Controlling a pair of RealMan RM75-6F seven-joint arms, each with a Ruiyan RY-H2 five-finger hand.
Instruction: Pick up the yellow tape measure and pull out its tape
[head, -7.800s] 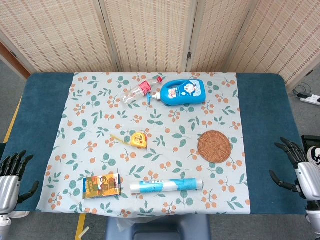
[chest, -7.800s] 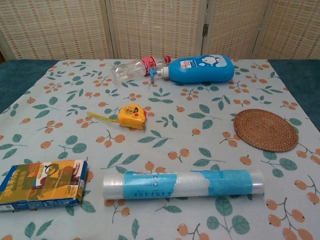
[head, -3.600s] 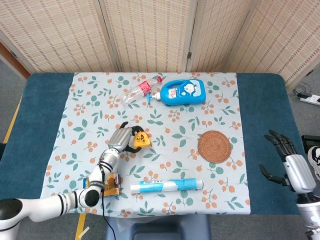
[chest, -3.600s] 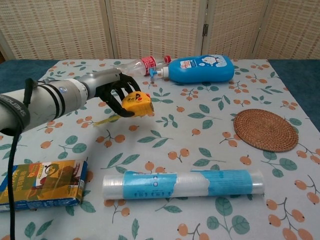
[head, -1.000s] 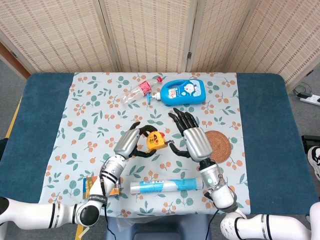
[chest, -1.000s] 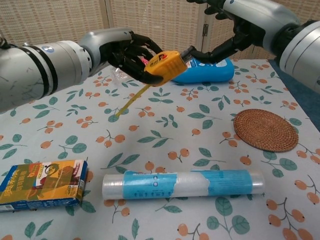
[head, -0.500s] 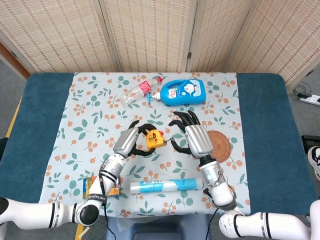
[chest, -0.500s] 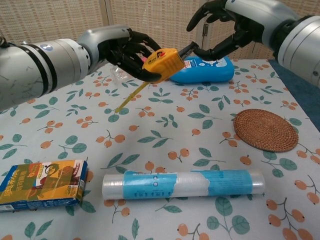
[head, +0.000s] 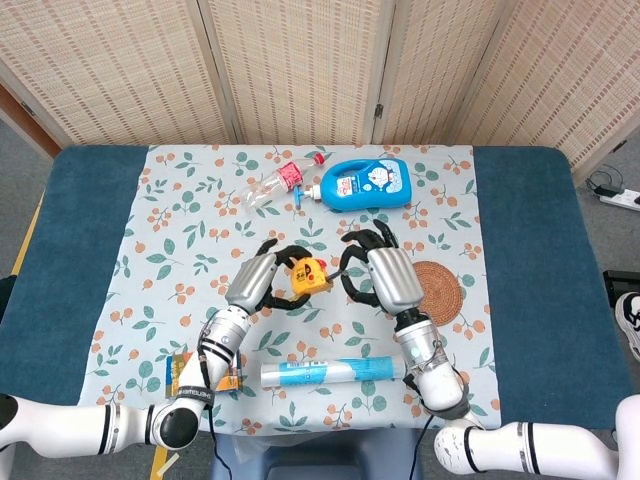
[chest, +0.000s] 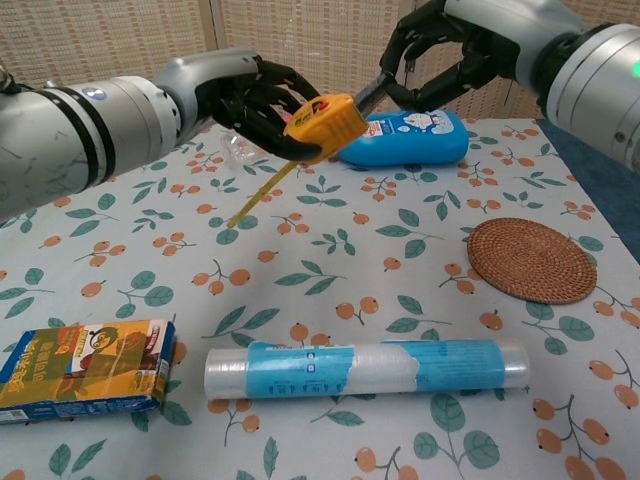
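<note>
My left hand (chest: 250, 98) holds the yellow tape measure (chest: 326, 122) up above the flowered cloth, fingers wrapped round its case; in the head view the left hand (head: 254, 281) and the tape measure (head: 307, 276) show mid-table. Its yellow wrist strap (chest: 257, 193) dangles below. From the right, my right hand (chest: 440, 50) has its fingers curled in, thumb and a fingertip (chest: 373, 94) pinching the end of the metal tape. The tape's tip is held between them, and a short stretch of pulled-out tape shows. In the head view the right hand (head: 383, 276) sits just right of the case.
A clear plastic bottle (head: 280, 183) and a blue detergent bottle (chest: 415, 135) lie at the back. Nearer me are a woven coaster (chest: 531, 260) on the right, a film roll (chest: 365, 368) in front and a flat box (chest: 85, 368) front left.
The left hand picked the tape measure off the cloth and lifted it. The right hand came in from the right; in the last half second its fingers closed on the end of the metal tape.
</note>
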